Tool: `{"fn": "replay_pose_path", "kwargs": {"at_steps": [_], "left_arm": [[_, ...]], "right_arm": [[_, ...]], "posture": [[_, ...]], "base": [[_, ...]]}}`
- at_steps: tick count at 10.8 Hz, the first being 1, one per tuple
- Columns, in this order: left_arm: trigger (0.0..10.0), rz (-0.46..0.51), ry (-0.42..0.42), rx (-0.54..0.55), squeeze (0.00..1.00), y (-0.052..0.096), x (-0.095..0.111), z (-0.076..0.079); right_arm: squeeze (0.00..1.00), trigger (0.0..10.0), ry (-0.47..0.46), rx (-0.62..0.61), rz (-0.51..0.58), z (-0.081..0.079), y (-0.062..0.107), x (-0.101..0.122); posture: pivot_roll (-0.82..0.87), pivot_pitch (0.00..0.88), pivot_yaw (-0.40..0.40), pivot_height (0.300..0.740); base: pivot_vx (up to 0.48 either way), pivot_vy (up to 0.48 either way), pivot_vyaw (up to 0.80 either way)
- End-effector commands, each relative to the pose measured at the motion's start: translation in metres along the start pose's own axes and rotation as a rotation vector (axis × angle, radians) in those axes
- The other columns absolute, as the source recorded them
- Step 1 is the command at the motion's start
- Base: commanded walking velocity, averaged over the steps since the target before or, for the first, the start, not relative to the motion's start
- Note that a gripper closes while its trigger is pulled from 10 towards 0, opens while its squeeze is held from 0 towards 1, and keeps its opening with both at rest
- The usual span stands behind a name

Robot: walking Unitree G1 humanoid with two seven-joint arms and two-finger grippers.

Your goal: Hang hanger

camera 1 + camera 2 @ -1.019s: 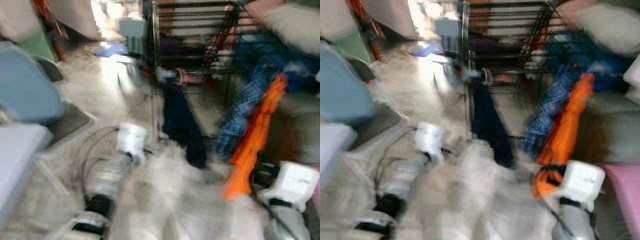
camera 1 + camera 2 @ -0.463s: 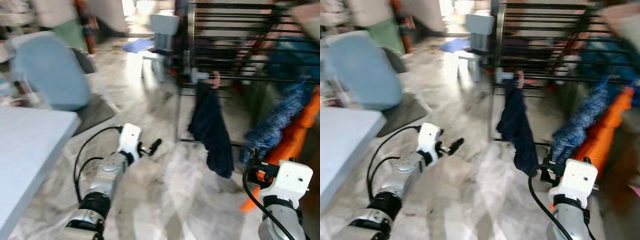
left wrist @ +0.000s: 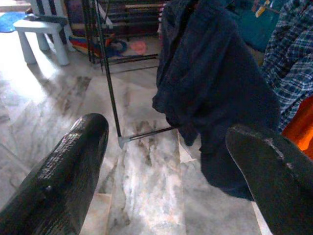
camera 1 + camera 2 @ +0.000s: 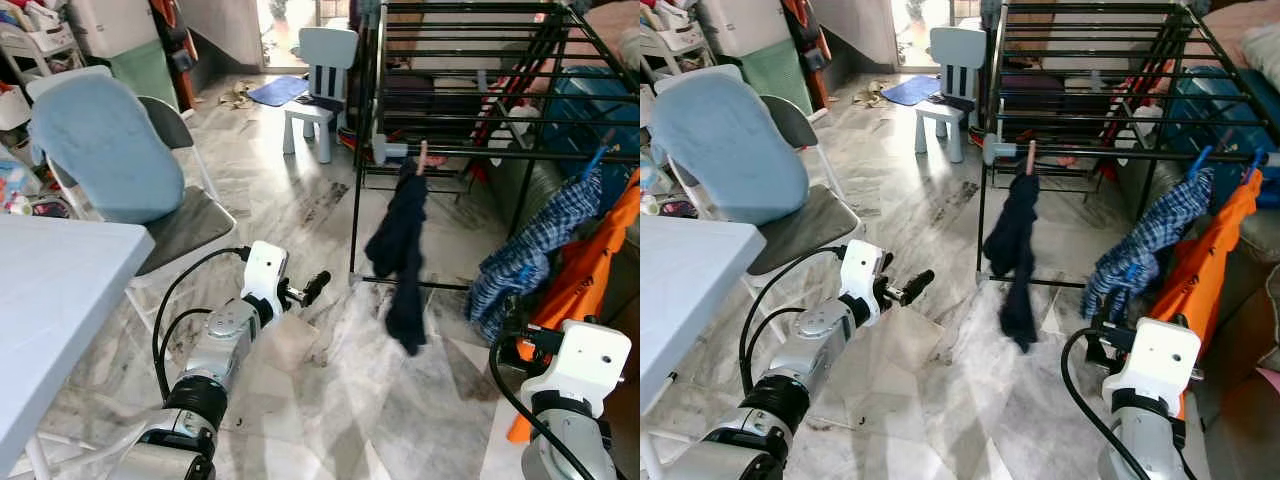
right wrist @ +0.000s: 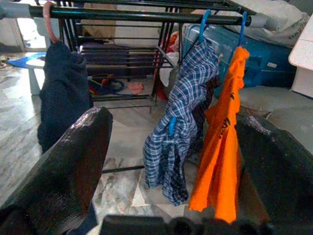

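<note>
- Far left edge of the head view: the pale desk (image 4: 50,290), and behind it a folding chair (image 4: 165,215) with a blue cloth over its back.
- Left claw (image 4: 312,288) sits low centre-left over the marble floor (image 4: 300,215), fingers spread apart with nothing between them; its wrist view looks straight at the dark garment.
- A second ago the picture was a smear and the rack sat further left; now it is sharp and steady, so the robot's head has settled. The dark garment's tail swings out to one side.
- My read: with both claws empty and that garment up, the hanging looks done.
- Centre: the navy garment (image 4: 400,250) hangs by a pink hanger hook (image 5: 48,19) on the black drying rack (image 4: 470,150), front rail.
- A white child's chair (image 4: 322,75) stands top centre.
- Right of centre: a blue plaid shirt (image 4: 530,255), then an orange shirt (image 4: 590,270), each on a blue hook. Three garments in all.
- Lower right: right claw (image 5: 171,147), fingers wide apart, holding nothing, pointed at the rack.
</note>
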State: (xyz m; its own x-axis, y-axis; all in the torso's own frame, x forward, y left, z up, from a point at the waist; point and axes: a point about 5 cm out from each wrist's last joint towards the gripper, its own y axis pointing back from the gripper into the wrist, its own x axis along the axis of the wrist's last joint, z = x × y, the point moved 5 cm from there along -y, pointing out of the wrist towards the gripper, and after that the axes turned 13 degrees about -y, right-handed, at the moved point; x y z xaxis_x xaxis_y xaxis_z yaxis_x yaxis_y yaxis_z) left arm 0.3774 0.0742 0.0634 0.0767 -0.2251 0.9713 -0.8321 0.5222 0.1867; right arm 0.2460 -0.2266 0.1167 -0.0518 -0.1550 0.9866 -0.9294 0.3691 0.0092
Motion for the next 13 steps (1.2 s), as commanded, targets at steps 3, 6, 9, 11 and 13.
{"fn": "replay_pose_path", "kwargs": {"at_steps": [3, 6, 9, 11, 13], "left_arm": [[10.0, -0.003, -0.004, 0.005, 0.00, 0.000, 0.000, -0.002], [10.0, -0.005, 0.004, 0.001, 0.00, 0.003, -0.004, 0.000], [10.0, 0.007, 0.017, -0.006, 0.00, 0.003, -0.003, 0.002], [10.0, 0.033, 0.041, -0.014, 0.00, 0.003, 0.001, 0.002], [10.0, 0.032, 0.044, -0.030, 0.00, 0.004, -0.001, 0.007]], "right_arm": [[0.00, 10.0, -0.003, 0.010, 0.005, -0.002, -0.002, 0.003], [0.00, 10.0, -0.001, 0.020, -0.002, -0.003, -0.003, 0.001], [0.00, 10.0, 0.000, 0.023, -0.002, -0.004, -0.002, 0.001], [0.00, 10.0, 0.005, 0.025, -0.006, -0.003, 0.000, 0.001], [0.00, 10.0, 0.007, 0.027, -0.011, -0.004, 0.000, 0.000]], "posture": [[-0.06, 0.000, 0.019, 0.740], [-0.05, 0.000, 0.013, 0.740], [-0.06, 0.000, 0.010, 0.740], [-0.06, 0.000, 0.010, 0.740], [-0.07, 0.000, 0.014, 0.740]], "base": [[0.000, 0.000, 0.00], [0.000, 0.000, 0.00], [0.000, 0.000, 0.00], [0.000, 0.000, 0.00], [0.000, 0.000, 0.00]]}}
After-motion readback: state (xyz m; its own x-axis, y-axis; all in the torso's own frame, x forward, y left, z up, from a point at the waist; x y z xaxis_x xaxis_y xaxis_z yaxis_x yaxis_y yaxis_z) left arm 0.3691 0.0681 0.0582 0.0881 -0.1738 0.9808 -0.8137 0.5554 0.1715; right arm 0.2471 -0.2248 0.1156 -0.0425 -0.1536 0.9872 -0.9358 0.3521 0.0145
